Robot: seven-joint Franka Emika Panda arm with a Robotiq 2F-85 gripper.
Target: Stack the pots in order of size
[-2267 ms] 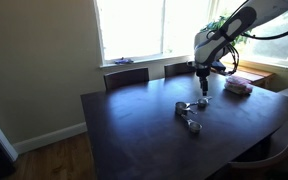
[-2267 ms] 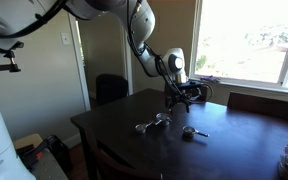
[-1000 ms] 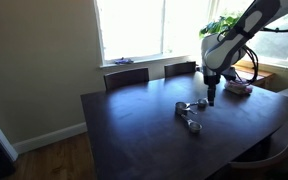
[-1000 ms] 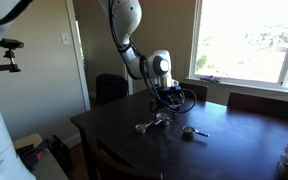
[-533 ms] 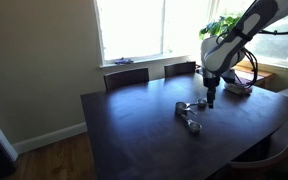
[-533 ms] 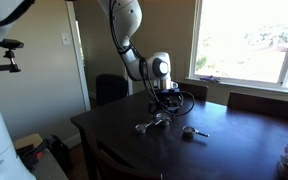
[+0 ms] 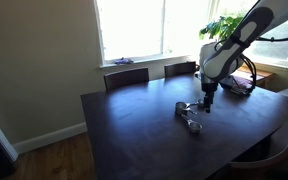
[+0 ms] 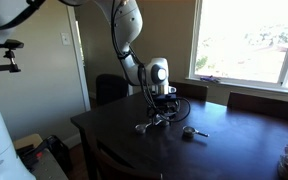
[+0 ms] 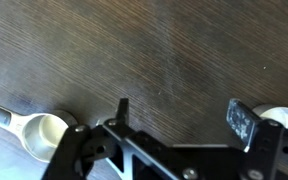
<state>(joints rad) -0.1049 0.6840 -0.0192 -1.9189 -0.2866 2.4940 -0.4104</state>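
the gripper [image 9: 182, 115] hangs above the table [image 7: 124, 130], fingers released and empty. one measuring cup lies left of it, another measuring cup right.

A dark wooden tabletop [image 7: 134, 135] filled the lower middle of an exterior view. Two dark chair backs [image 7: 126, 78] [image 7: 180, 69] stood along its far edge, beneath a bright window [image 7: 134, 28]. A small purple thing [image 7: 121, 61] lay on the sill. A leafy plant [image 7: 216, 25] showed at the upper right, and a pinkish stack [image 7: 239, 87] sat near the tabletop's right edge. Wood floor [image 7: 54, 160] showed at the lower left. In an exterior view a light switch [image 8: 66, 38] was on the wall at the upper left.
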